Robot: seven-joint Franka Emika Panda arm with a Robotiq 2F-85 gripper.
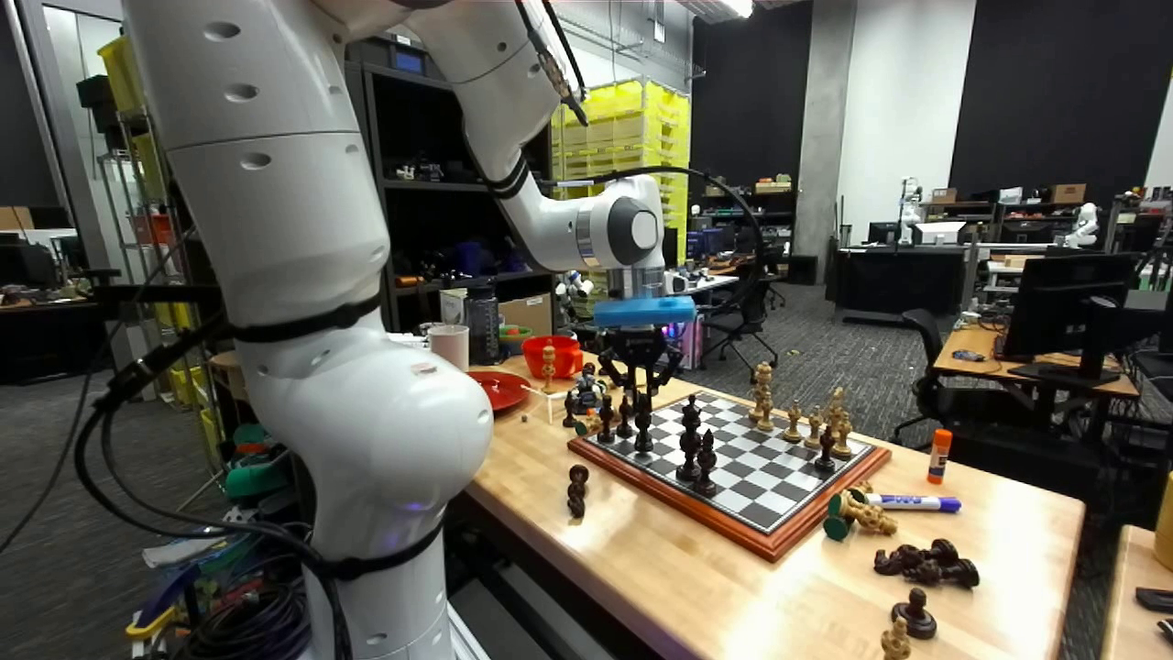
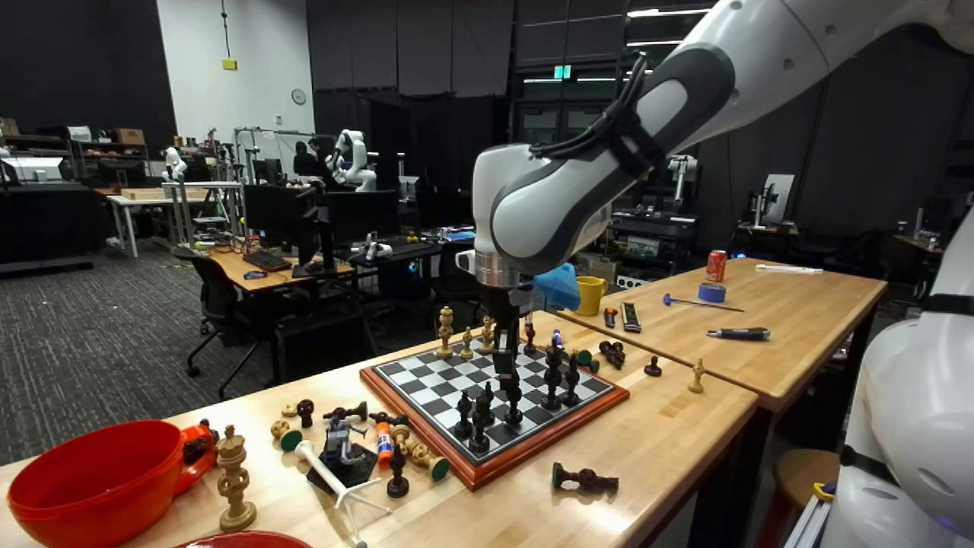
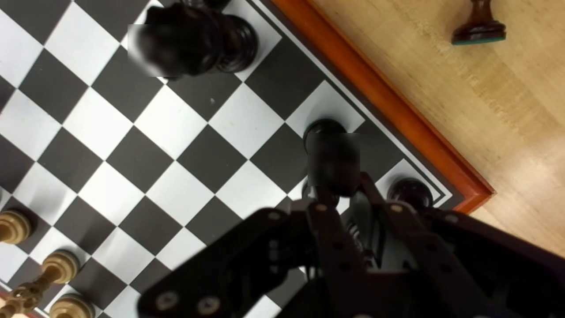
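One gripper (image 3: 347, 187), black with round screws, has its two slim fingers pinched close together, clenched about the head of one dark chess piece (image 2: 514, 407) directly beneath it. That piece is upright, glossy and lathe-turned in shape, its round base over a white square (whether it quite touches down, I cannot tell). Below the gripper lies one chessboard (image 1: 756, 486), smooth dark-grey and white squares inside a reddish-brown wooden frame. Just beside the gripper, toward one corner, stand three more dark pieces (image 2: 479, 430); near its opposite side stand two taller ones (image 2: 552, 380), close together, and farther out a single short dark piece (image 1: 825, 451). Well apart from the gripper, along another side of the board, are at least four tan pieces (image 1: 794, 424), some with openwork stems. Off the board but near the gripper, one green-based dark piece (image 2: 584, 479) lies on its side on the smooth, pale wooden table (image 1: 623, 527). Farther from the gripper come one rounded red bowl (image 2: 152, 491) with a handle, one yellow mug (image 2: 590, 297), one white tripod (image 2: 335, 479) with splayed legs, and two cylindrical glue sticks (image 2: 385, 445).
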